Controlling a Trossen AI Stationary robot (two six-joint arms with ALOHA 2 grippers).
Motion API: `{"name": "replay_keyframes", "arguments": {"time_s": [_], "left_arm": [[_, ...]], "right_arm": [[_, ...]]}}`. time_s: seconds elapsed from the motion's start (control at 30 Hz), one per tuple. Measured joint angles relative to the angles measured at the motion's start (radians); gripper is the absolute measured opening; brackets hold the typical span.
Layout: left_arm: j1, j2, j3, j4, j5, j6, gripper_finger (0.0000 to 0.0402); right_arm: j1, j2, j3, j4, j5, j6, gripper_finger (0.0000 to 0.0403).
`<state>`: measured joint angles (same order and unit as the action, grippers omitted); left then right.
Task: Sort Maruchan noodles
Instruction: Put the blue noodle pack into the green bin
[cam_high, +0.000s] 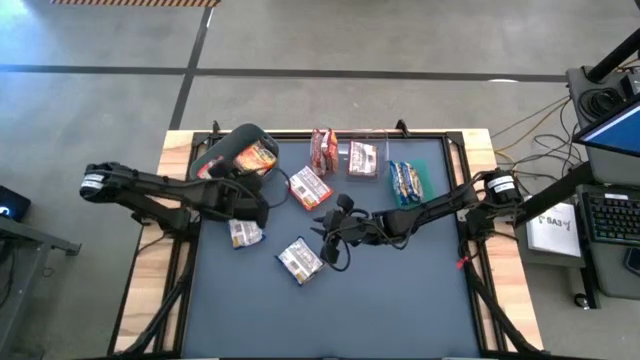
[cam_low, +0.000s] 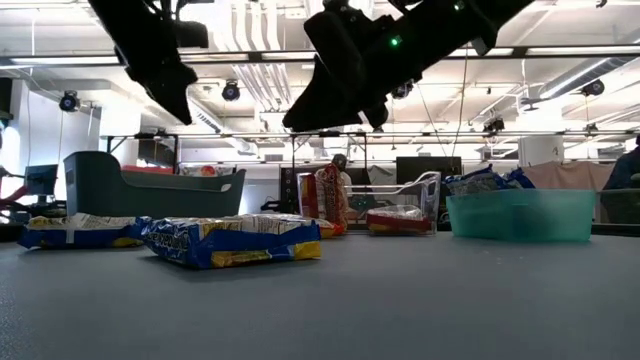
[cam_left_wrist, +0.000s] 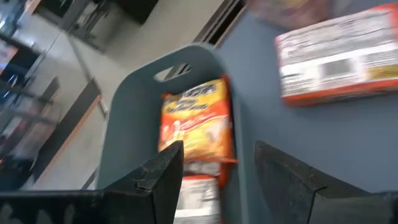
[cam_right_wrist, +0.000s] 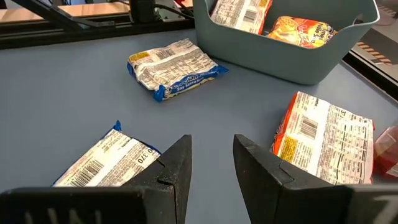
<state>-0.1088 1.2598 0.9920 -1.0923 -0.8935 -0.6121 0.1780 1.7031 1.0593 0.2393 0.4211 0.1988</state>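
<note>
While both dark arms hang above the matte blue-grey table (cam_high: 400, 300), the left gripper (cam_left_wrist: 217, 174) hovers over the near end of the grey bin (cam_high: 222, 155), a smooth rounded plastic tub with a slot handle, its two angular black fingers standing moderately apart with nothing between them. Right under and ahead of that pincer an orange packet (cam_left_wrist: 199, 121) lies flat in the bin, glossy crinkled film, and a second packet just below it is partly hidden by the fingers. Just beside the left pincer on the table sits a blue-and-white packet (cam_high: 245, 234), crumpled, rectangular. Between the two grippers an orange-edged packet (cam_high: 310, 187) lies label side up, showing white print and a barcode. The right gripper (cam_right_wrist: 211, 165) hangs above mid-table, fingers narrowly parted and empty; another blue-and-white packet (cam_right_wrist: 106, 163) lies just beside one finger, and the orange-edged one sits close beside the other finger, neither touching as far as I can tell. Beyond that pincer, well apart, the first blue-and-white packet lies in front of the grey bin. Farther right, at the far edge of the table, a maroon-and-white packet (cam_high: 322, 150) stands on edge, a clear bin (cam_high: 365, 160) with thin see-through walls holds more maroon packets, and a green bin (cam_low: 520, 215), translucent teal plastic, holds blue-and-white packets (cam_high: 405, 180).
</note>
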Motion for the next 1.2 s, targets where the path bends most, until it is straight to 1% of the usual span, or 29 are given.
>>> {"name": "replay_keyframes", "arguments": {"time_s": [0.2, 0.4, 0.57, 0.67, 0.77, 0.87, 0.97, 1.07, 1.13, 1.2], "left_arm": [[-0.102, 0.0, 0.0, 0.048, -0.004, 0.009, 0.0178], [-0.158, 0.0, 0.0, 0.073, -0.004, 0.026, 0.0178], [-0.167, 0.0, 0.0, 0.066, -0.003, 0.025, 0.0178], [-0.149, 0.0, 0.0, 0.024, -0.001, 0.023, 0.0171], [-0.095, -0.005, 0.0, -0.032, -0.003, 0.017, 0.0153], [0.003, -0.017, 0.0, -0.092, -0.003, -0.025, 0.012], [0.152, -0.017, 0.0, -0.123, 0.024, -0.049, 0.0075], [0.321, -0.009, 0.0, -0.118, 0.09, -0.003, 0.0021], [0.412, -0.003, -0.001, -0.106, 0.12, 0.038, 0.0007], [0.479, -0.002, -0.002, -0.091, 0.119, 0.087, 0.0011]], "right_arm": [[-0.002, 0.0, -0.015, 0.028, 0.0, 0.0, 0.0107], [-0.002, 0.0, -0.015, 0.029, 0.0, 0.0, 0.0107], [-0.002, 0.0, -0.015, 0.029, 0.0, 0.003, 0.0107], [-0.002, 0.0, -0.015, 0.029, 0.0, 0.003, 0.0107], [-0.002, 0.0, -0.015, 0.029, -0.001, 0.003, 0.0107], [-0.002, 0.0, -0.015, 0.028, -0.001, 0.003, 0.0107], [-0.002, 0.0, -0.015, 0.029, -0.001, 0.002, 0.0107], [-0.002, 0.0, -0.015, 0.029, -0.001, 0.0, 0.0107], [-0.002, 0.0, -0.015, 0.029, -0.001, 0.0, 0.0107], [-0.001, 0.0, -0.015, 0.028, -0.001, -0.008, 0.0107]]}}
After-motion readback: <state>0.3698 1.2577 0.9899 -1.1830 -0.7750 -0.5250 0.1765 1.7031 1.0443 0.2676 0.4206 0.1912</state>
